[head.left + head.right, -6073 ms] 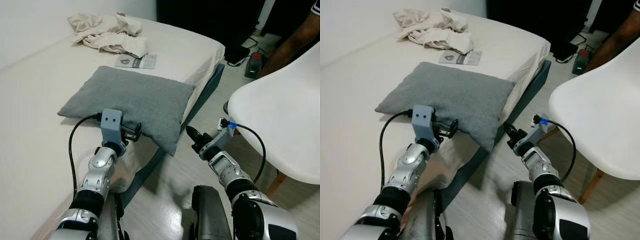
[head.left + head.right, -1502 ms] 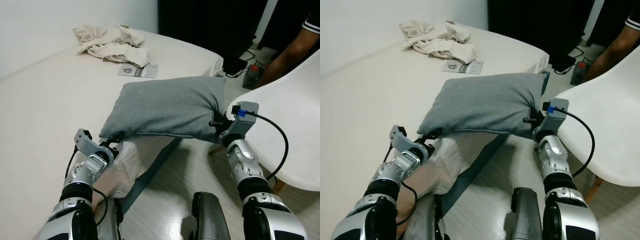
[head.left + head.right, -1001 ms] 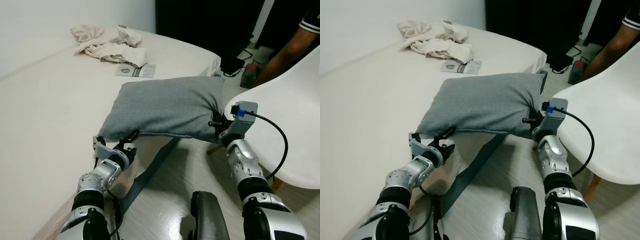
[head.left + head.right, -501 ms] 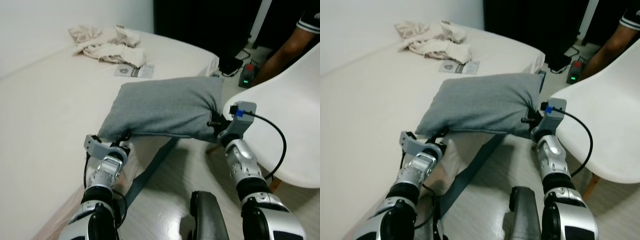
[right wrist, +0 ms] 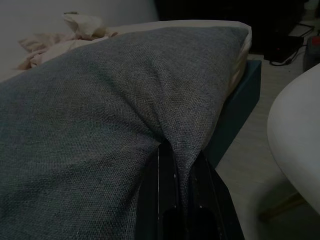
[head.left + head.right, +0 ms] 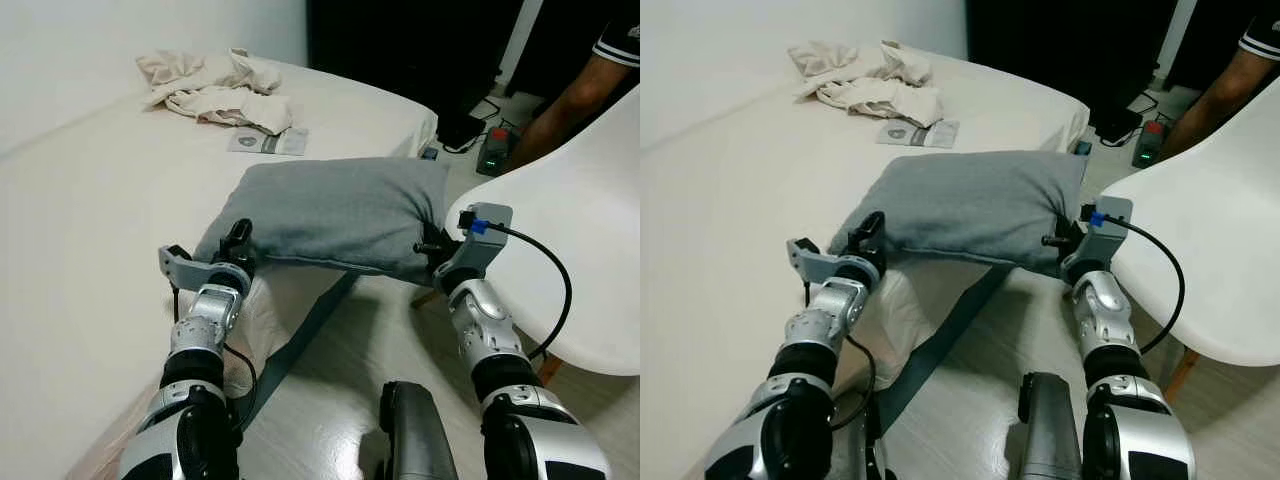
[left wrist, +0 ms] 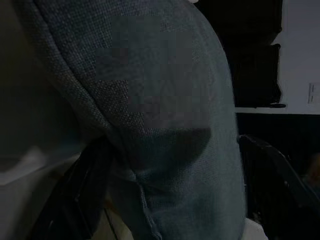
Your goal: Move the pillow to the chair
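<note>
Pillow held between both arms over the bed's edge, chair just to my right.

My right pincer [image 6: 432, 247] pinches a fold of the grey pillow [image 6: 340, 212] at its chair-side corner; my left pincer [image 6: 868, 236] is spread around the opposite corner, not clamped as far as I can tell. I judge the right pinch thin: swinging toward the white chair [image 6: 570, 240] could pull the fabric free, dropping the pillow to the floor [image 6: 350, 350]. A person's arm [image 6: 575, 85] reaches behind the chair, so I'd watch clearance.
</note>
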Controlling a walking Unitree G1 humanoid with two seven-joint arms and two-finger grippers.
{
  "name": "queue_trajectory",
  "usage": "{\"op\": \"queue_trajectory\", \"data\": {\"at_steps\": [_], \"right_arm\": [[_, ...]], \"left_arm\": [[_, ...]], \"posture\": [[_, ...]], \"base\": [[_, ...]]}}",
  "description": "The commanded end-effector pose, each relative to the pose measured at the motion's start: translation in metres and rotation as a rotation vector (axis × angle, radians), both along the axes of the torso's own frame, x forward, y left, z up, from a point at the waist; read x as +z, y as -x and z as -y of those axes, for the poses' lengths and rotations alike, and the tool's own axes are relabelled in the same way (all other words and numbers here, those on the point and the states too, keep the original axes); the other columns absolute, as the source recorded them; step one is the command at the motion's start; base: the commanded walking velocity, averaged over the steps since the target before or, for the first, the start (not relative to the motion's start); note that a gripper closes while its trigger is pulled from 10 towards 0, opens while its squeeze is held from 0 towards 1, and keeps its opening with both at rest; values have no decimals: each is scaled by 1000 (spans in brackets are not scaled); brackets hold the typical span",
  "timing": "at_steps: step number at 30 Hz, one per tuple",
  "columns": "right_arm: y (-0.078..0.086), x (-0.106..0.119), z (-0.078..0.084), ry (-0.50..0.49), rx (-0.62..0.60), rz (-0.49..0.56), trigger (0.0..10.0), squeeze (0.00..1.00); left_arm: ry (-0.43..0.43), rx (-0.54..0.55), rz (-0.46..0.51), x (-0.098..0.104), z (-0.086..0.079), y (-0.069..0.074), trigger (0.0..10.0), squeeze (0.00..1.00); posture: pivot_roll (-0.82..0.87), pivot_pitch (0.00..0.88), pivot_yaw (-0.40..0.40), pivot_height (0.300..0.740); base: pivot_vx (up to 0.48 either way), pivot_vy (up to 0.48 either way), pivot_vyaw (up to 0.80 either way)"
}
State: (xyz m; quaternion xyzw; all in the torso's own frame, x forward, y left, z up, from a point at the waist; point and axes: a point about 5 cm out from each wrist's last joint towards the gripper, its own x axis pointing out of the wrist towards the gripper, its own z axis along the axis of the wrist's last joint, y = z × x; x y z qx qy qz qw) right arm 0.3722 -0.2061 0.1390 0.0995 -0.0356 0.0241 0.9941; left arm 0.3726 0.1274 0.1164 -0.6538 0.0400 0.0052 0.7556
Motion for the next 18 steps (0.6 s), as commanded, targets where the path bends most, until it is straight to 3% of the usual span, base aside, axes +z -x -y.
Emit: {"op": "queue_trajectory", "data": {"at_steps": [1, 5, 7, 11, 15, 18], "right_arm": [[-4, 11, -4, -6, 7, 52, 0, 0], [-4, 11, -5, -5, 8, 52, 0, 0], [-4, 12, -6, 1, 13, 53, 0, 0], [-4, 12, -6, 1, 13, 54, 0, 0], [-4, 12, -7, -4, 15, 54, 0, 0], [-5, 13, -10, -13, 18, 55, 0, 0]], "left_arm": [[-15, -124, -13, -2, 57, 5, 10000, 0], [-97, -130, -40, -7, 59, 7, 10000, 0], [-217, -121, -100, -17, 55, 9, 10000, 0], [-287, -135, -125, -24, 56, 11, 10000, 0], [-252, -135, -133, -25, 59, 11, 10000, 0], [-161, -139, -103, -14, 65, 5, 10000, 0]], "posture": [[-54, 165, 43, 565], [-55, 165, 43, 565], [-57, 169, 45, 565], [-56, 172, 42, 565], [-61, 181, 42, 565], [-66, 191, 45, 565]], "base": [[0, 0, 0], [0, 0, 0], [0, 0, 0], [0, 0, 0], [0, 0, 0], [0, 0, 0]]}}
